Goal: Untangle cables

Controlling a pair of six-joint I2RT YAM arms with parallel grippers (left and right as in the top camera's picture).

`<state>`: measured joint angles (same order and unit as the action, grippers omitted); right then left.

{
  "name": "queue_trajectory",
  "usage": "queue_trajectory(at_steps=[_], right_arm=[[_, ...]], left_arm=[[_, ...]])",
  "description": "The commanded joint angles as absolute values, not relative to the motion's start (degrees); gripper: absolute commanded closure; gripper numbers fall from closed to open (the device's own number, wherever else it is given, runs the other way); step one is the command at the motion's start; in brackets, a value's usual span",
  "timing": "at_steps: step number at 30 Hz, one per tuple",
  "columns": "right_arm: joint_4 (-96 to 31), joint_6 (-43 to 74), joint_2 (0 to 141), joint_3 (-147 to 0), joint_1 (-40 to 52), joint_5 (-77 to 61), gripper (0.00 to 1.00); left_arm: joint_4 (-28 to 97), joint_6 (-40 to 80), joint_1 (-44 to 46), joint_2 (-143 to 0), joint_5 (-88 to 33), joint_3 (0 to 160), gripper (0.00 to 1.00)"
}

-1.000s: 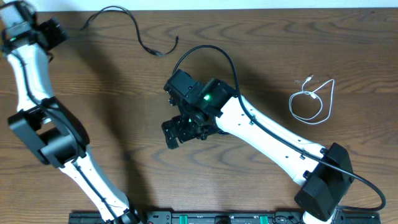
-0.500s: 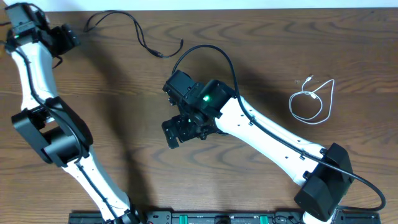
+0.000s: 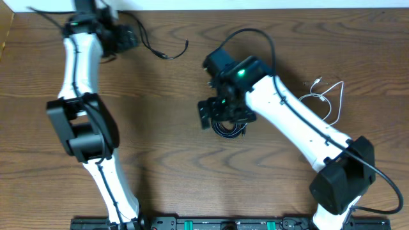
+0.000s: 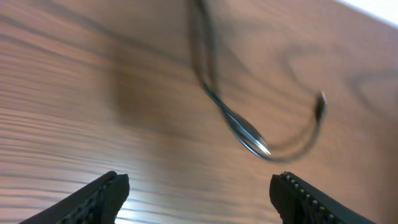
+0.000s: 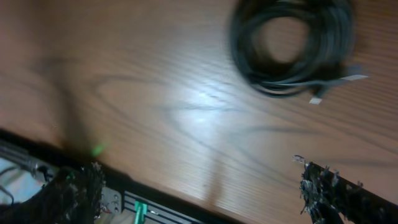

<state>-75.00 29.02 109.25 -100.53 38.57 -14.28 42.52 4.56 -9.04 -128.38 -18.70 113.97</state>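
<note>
**Operator:** Report cable status.

**Technician:** The white cable (image 3: pixel 323 105) lies alone near the right edge of the desk (image 3: pixel 160 140). One black cable (image 4: pixel 239 126) lies loose along the far edge. The black coil (image 5: pixel 245 43) at desk centre is still wound.

**Operator:** Fingers?

**Technician:** The left fingers (image 3: pixel 128 39) are spread and empty. The right fingers (image 3: pixel 222 120) are fully spread and empty above the coil. Separation looks done; uncoiling remains.

Loose cable (image 3: pixel 165 57) back-left, coil (image 3: pixel 225 133) centre, looped cable (image 3: pixel 342 96) — right
</note>
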Motion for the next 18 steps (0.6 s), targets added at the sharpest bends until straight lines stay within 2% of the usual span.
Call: queue_trajectory(at_steps=[1, 7, 14, 18], right_arm=[[-76.34, 28.18, 108.86, -100.44, 36.16, -14.06, 0.01], [-76.88, 28.18, 108.86, -100.44, 35.40, -14.09, 0.01], [-76.97, 28.18, 108.88, -100.44, 36.27, -14.06, 0.01], [-76.66, 28.21, 108.86, -100.44, 36.86, -14.06, 0.01]], left_arm=[[42.85, 6.11, -5.19, -126.50, -19.88, 109.73, 0.22], [41.39, 12.88, -0.45, -128.62, -14.04, 106.21, 0.23], [34.30, 14.24, 1.21, -132.03, -13.85, 106.21, 0.23], [32.77, 23.44, 0.89, -134.65, -13.89, 106.21, 0.22]])
